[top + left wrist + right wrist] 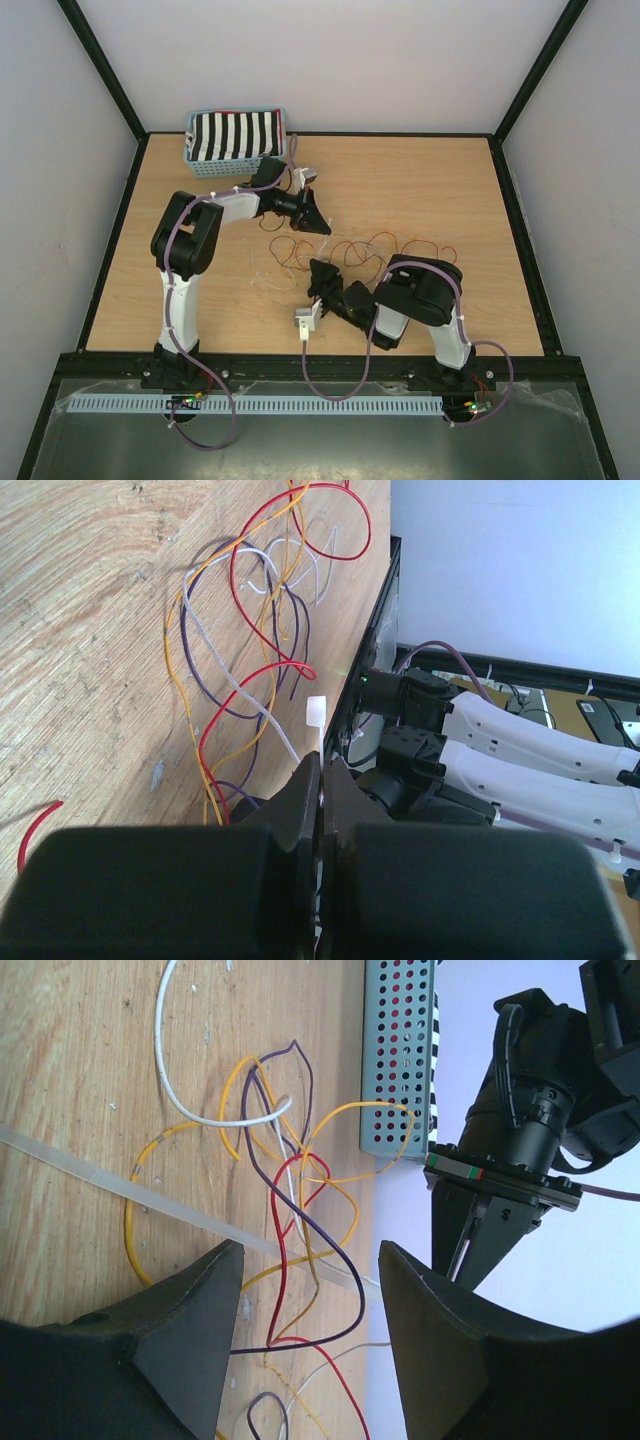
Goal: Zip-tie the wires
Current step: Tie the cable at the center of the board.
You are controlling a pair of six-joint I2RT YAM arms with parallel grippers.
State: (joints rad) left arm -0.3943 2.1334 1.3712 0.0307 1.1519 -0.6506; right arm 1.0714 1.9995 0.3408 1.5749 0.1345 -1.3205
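Observation:
The wires (372, 250) lie in tangled loops mid-table: thin red, orange, yellow, purple and white strands. My left gripper (316, 222) hovers at their left end, shut on a white zip tie (316, 713) whose square head sticks out past the fingertips (308, 780). My right gripper (320, 272) is just in front of it, open and empty. In the right wrist view the open gripper (310, 1252) frames red, purple and orange strands (285, 1260). A translucent zip-tie strap (120, 1188) runs across the table under them towards the left gripper (478, 1232).
A blue-green basket (237, 160) holding black-and-white striped cloth stands at the back left, also in the right wrist view (398, 1060). The right arm's white links (520, 730) lie over the table near its black front edge (370, 650).

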